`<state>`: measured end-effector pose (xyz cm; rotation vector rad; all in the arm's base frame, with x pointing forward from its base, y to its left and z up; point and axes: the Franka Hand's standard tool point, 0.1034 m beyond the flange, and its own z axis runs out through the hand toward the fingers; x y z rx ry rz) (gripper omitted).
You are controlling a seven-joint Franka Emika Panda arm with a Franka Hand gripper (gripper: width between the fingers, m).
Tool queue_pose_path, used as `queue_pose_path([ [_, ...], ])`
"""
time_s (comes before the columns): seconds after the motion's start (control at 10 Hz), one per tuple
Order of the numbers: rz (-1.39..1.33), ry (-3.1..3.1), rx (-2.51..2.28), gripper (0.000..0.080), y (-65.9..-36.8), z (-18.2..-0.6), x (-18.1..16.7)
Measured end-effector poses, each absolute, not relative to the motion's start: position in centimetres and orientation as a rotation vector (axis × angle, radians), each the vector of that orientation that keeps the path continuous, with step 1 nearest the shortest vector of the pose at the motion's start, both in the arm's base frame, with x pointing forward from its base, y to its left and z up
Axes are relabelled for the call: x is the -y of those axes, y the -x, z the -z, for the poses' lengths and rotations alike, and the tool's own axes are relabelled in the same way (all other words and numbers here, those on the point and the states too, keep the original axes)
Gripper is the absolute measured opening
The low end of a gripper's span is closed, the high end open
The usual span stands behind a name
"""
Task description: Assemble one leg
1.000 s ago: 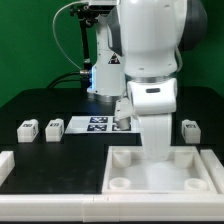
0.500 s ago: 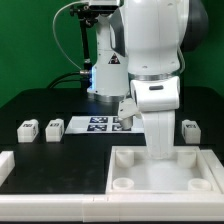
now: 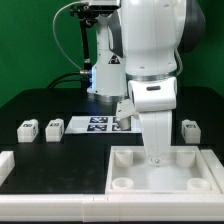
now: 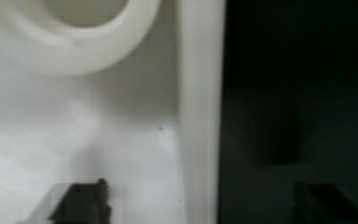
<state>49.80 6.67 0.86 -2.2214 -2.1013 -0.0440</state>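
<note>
The large white tray (image 3: 125, 153) lies at the front of the table. My arm reaches down onto its far wall, and the hand hides the fingertips in the exterior view. In the wrist view my gripper (image 4: 199, 205) is open. One finger (image 4: 82, 200) is over the tray's inside and the other is over the dark table outside. The tray wall (image 4: 197, 100) runs between them, with a round corner socket (image 4: 78, 30) close by. Two legs (image 3: 27, 127) (image 3: 53, 127) stand at the exterior view's left, and a third leg (image 3: 189, 129) stands at its right. Nothing is held.
The marker board (image 3: 97, 123) lies behind the tray, partly behind my arm. A white bracket-like part (image 3: 5, 163) sits at the front on the exterior view's left. The robot base stands at the back.
My arm has shifted slightly toward the exterior view's right over the tray's far wall. The legs have not moved, but the tray has shifted slightly right.
</note>
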Motion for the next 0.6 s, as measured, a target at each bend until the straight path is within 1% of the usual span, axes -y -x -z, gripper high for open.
queue_pose_path([
  [0.1, 0.043, 2.221, 2.101, 0.0581, -49.79, -0.83, -6.66],
  [0.2, 0.043, 2.221, 2.101, 0.0635, -49.78, -0.81, -6.66],
  [0.6, 0.042, 2.221, 2.100, 0.0649, -49.73, -0.74, -6.65],
])
